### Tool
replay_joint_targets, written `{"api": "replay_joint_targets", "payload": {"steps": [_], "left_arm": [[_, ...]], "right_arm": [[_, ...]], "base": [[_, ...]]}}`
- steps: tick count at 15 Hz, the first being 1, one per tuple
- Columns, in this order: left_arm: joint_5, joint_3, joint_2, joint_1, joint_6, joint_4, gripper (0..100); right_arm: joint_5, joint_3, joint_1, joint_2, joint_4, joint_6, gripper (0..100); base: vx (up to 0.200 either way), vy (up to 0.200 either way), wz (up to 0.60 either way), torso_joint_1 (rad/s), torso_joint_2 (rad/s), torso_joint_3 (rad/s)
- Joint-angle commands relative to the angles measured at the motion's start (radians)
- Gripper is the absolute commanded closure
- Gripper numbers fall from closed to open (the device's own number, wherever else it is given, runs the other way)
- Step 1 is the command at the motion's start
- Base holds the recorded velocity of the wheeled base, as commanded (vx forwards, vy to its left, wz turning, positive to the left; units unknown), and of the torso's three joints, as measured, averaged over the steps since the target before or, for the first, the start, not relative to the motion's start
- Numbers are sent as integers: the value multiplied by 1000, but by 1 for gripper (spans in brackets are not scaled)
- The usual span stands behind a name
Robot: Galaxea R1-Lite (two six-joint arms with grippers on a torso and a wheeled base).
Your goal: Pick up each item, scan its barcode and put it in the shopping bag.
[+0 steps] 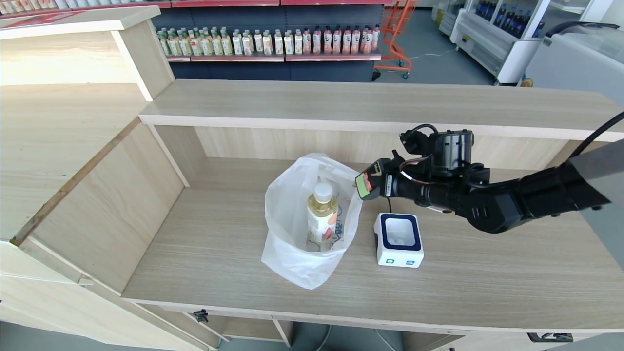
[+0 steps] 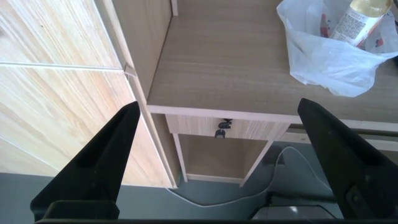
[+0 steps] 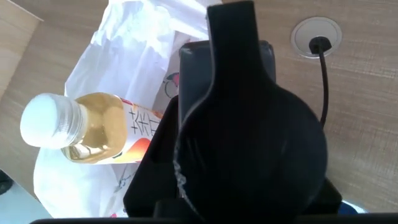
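**Small pack in the right hand, at the bag's rim**

Small pack (image 1: pixel 363 186): dark body, green face. It is clamped in the right hand (image 1: pixel 371 179) and held off the desk (image 1: pixel 487 282), at 2 o'clock from the shopping bag (image 1: pixel 292 253) and just beside its rim. The scanner (image 1: pixel 399 240) sits on the desk at 4 o'clock from the bag, close under the arm.

Handling, by judgement: the pack looks light and stiff-sided, with flat faces that suit a pinch. The hold looks best across the narrow sides, which leaves a broad face free for the scanner. I cannot tell where the barcode is.

The bag is thin white film, soft and slack, with a floppy mouth that could fold shut if nudged. A tea bottle (image 1: pixel 321 214) with a white cap stands inside. It is likely the heavy piece, and its smooth wall could let it tip if the pack is dropped against it.

Left hand (image 2: pixel 219 104): fingers wide apart, holding nothing, off the desk's near edge at 7 o'clock from the bag.
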Motion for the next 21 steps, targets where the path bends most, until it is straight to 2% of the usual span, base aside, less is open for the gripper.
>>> {"api": "replay_joint_targets", "payload": {"steps": [1, 11, 12, 16, 18, 20, 21], "left_arm": [[2, 0, 2, 0, 0, 0, 0], [0, 0, 0, 0, 0, 0, 0], [0, 0, 2, 0, 0, 0, 0], [2, 0, 2, 0, 0, 0, 0], [0, 0, 0, 0, 0, 0, 0], [0, 0, 0, 0, 0, 0, 0], [0, 0, 0, 0, 0, 0, 0]], "right_arm": [[0, -43, 15, 89, -2, -16, 100], [-3, -146, 64, 217, -2, -28, 100], [-3, -140, 64, 217, -2, -26, 0], [1, -138, 58, 189, -4, -2, 0], [9, -103, 50, 103, 1, 63, 0], [17, 12, 46, -32, 1, 110, 0], [18, 117, 35, -136, -1, 107, 0]], "base": [[0, 0, 0, 0, 0, 0], [0, 0, 0, 0, 0, 0], [0, 0, 0, 0, 0, 0], [0, 0, 0, 0, 0, 0], [0, 0, 0, 0, 0, 0], [0, 0, 0, 0, 0, 0], [0, 0, 0, 0, 0, 0]]}}
